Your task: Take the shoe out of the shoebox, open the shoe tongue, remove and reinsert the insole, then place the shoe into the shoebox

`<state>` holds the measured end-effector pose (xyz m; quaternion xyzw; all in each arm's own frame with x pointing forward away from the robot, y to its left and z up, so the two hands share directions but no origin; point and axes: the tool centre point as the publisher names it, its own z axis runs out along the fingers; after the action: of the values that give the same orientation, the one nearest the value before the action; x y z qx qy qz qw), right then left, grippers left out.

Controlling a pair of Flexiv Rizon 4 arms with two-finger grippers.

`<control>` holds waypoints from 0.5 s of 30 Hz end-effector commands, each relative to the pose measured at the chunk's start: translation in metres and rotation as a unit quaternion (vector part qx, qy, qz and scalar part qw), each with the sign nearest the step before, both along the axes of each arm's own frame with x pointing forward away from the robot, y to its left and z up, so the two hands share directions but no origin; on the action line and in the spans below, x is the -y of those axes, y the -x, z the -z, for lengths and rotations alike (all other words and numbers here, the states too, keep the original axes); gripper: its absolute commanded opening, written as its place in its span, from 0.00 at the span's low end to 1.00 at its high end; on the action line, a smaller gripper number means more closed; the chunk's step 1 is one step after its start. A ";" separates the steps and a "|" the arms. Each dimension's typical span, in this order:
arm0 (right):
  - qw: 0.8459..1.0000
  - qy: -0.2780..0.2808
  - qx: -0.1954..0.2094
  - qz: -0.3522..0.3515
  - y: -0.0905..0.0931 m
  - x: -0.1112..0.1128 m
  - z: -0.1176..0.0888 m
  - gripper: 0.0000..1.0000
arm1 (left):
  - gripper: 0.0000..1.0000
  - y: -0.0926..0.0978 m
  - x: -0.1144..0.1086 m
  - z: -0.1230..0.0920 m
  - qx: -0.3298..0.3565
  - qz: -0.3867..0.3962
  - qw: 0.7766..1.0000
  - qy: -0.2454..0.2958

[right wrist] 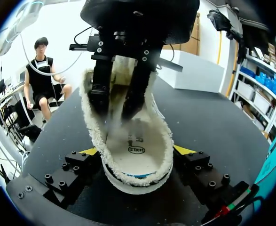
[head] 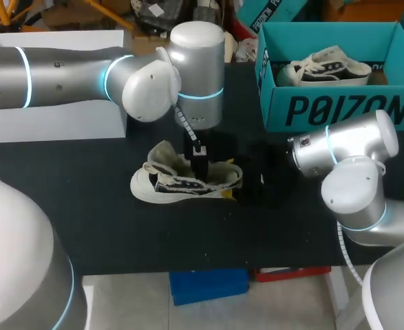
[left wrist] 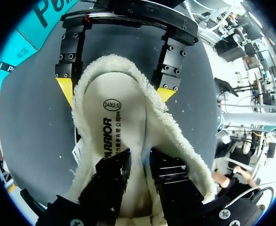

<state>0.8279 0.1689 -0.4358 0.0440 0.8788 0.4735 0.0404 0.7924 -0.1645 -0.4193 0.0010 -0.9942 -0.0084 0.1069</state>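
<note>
A white low sneaker [head: 181, 182] with black trim and a cream fleece lining lies on the black table [head: 84, 206]. My left gripper [head: 199, 163] comes down into its opening. In the left wrist view its black fingers [left wrist: 110, 175] stand a little apart and open, pressing on the printed insole [left wrist: 115, 120], with nothing pinched between them. My right gripper [right wrist: 137, 150] straddles the heel, with its yellow tips [right wrist: 89, 151] against both sides of the shoe [right wrist: 128, 181]. It shows ahead of the left gripper as well, as the right gripper [left wrist: 115, 92]. The teal shoebox [head: 339, 110] stands at the back right.
A second sneaker [head: 325, 69] lies inside the shoebox. A white box [head: 57, 120] sits at the back left under my left arm. Bare black table lies in front of the shoe, up to the near edge.
</note>
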 end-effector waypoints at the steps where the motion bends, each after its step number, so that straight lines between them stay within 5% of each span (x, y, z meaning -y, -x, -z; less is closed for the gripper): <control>1: 1.000 0.000 -0.001 0.001 -0.002 0.000 -0.001 0.00 | 0.46 0.011 -0.007 0.022 0.035 -0.002 0.999 -0.029; 15: 1.000 0.000 -0.001 0.001 -0.002 0.000 -0.001 0.00 | 0.38 -0.005 -0.026 0.044 0.079 0.005 0.997 -0.020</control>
<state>0.8282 0.1687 -0.4356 0.0445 0.8787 0.4736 0.0407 0.8034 -0.1530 -0.4204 0.0016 -0.9986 -0.0408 0.0334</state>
